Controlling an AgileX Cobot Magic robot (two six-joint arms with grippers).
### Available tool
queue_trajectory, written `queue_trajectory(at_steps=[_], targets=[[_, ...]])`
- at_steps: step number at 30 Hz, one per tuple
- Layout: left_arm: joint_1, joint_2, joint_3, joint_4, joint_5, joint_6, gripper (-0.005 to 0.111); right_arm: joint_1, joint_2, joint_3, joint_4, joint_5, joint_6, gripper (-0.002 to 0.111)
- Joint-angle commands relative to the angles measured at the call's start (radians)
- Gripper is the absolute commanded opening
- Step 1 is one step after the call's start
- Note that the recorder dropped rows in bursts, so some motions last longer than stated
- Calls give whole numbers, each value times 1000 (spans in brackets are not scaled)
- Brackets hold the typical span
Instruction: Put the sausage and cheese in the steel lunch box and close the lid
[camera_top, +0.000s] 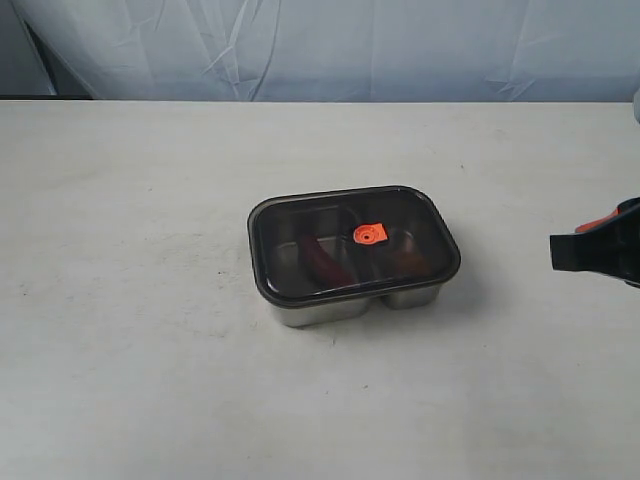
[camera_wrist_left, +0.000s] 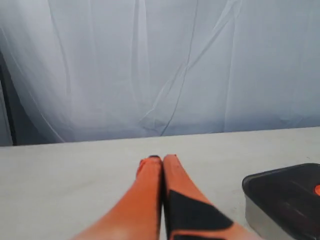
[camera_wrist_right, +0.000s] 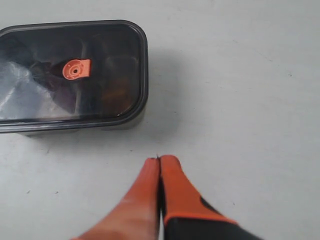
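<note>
On the off-white table (camera_top: 120, 350), which is scuffed and dotted with a few dark specks, stands the whole setup. A wrinkled pale cloth backdrop (camera_top: 350, 45) hangs along the far edge, with a dark strip at its far left.

By count there is one steel lunch box (camera_top: 320, 313), one lid (camera_top: 395, 212), one sausage (camera_top: 322, 262) and one cheese (camera_top: 412, 260). Of the two grippers, only one shows in the exterior view.

The box sits near the middle of the table, a little right of centre, its long side running left to right. The dark, tinted lid lies flat on top and covers the rim all round, with its orange valve tab (camera_top: 369, 234) at the centre. Through the tint the red sausage shows lying slantwise in the left compartment. The cheese is only a dim brownish-orange shape in the right compartment, and its outline is hard to make out.

The right gripper (camera_top: 555, 252) hangs at the right edge of the scene, well apart from the box. Its orange fingers (camera_wrist_right: 150, 185) are pressed together with nothing between them. The left gripper (camera_wrist_left: 161, 159) shows only in its own wrist view, above bare table, fingers likewise together and empty, with a corner of the lidded box off to one side.
</note>
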Motion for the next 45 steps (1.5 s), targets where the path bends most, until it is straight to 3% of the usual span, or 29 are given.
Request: queue_trajectory(at_steps=[1, 3, 28, 31, 38, 42, 45], targets=[[4, -6, 100, -85, -28, -2, 0, 1, -7, 5, 0, -11, -4, -1], [4, -6, 124, -153, -20, -2, 0, 1, -7, 5, 0, -11, -4, -1], [4, -6, 124, -98, 14, 2, 0, 1, -26, 19, 15, -29, -4, -1], [4, -6, 124, -98, 14, 2, 0, 1, -63, 97, 69, -157, -4, -1], [4, -6, 124, -98, 14, 2, 0, 1, -229, 474, 299, -677, -4, -1], [4, -6, 124, -98, 14, 2, 0, 1, -295, 618, 299, -697, -4, -1], [4, -6, 124, -98, 14, 2, 0, 1, -317, 618, 297, -552, -4, -1]])
